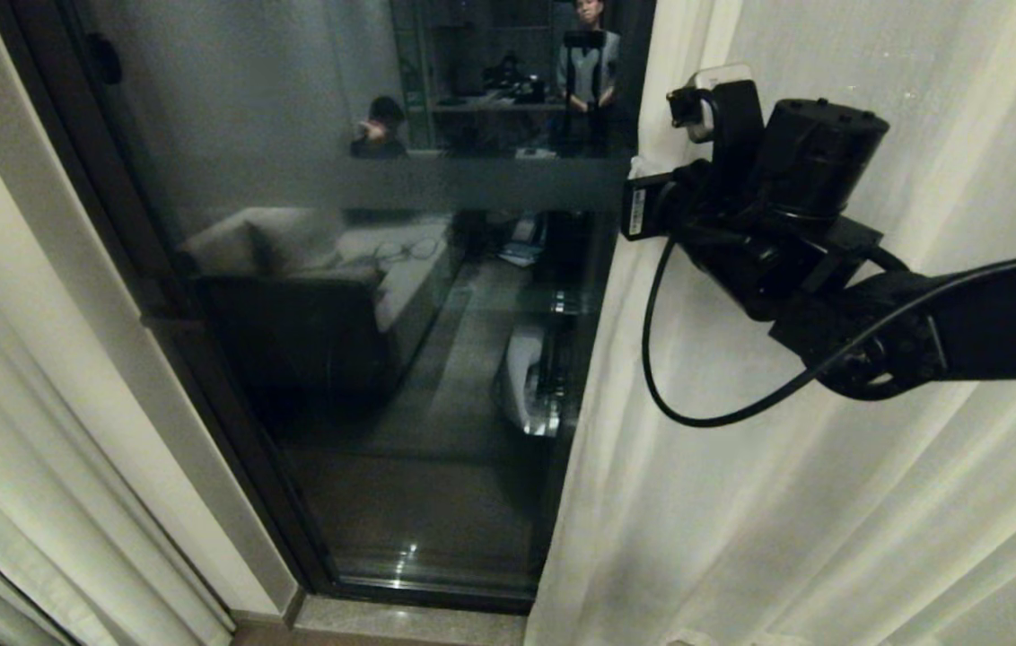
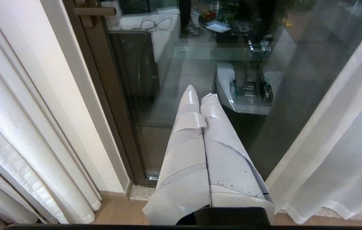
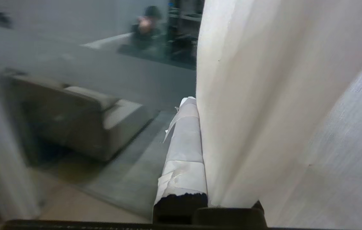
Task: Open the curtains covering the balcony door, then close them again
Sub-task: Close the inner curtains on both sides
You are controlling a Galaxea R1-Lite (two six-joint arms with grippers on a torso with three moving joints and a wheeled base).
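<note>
Where the right arm reaches: it comes in from the right side of the head view and ends at the inner edge of the right curtain panel (image 1: 795, 467), high up beside the glass.
Right pincer (image 1: 635, 169): closed on the edge of the right panel; in the right wrist view one taped finger (image 3: 184, 150) lies on the glass side of the fabric, and the fabric (image 3: 264, 111) covers the other finger.
Left pincer (image 2: 200, 95): closed and holding nothing; its two white-taped fingers press together and point toward the lower part of the glass, between the two panels.
Left arm: not visible in the head view.
Curtains: drawn apart; the left panel (image 1: 14, 431) hangs gathered at the left, beyond the pale wall strip (image 1: 68, 296) next to the door frame; the right panel hangs in soft folds over the right side and reaches down to the floor.
Balcony door (image 1: 364, 359): uncovered between the panels; dark frame, frosted horizontal band across the pane, a sill at the bottom.
Reflections in the glass: a sofa (image 1: 293, 296), a person sitting (image 1: 378, 126), another person standing (image 1: 589, 63), and the base of the robot.
Floor (image 2: 120, 210): light wood, visible under the left pincer.
</note>
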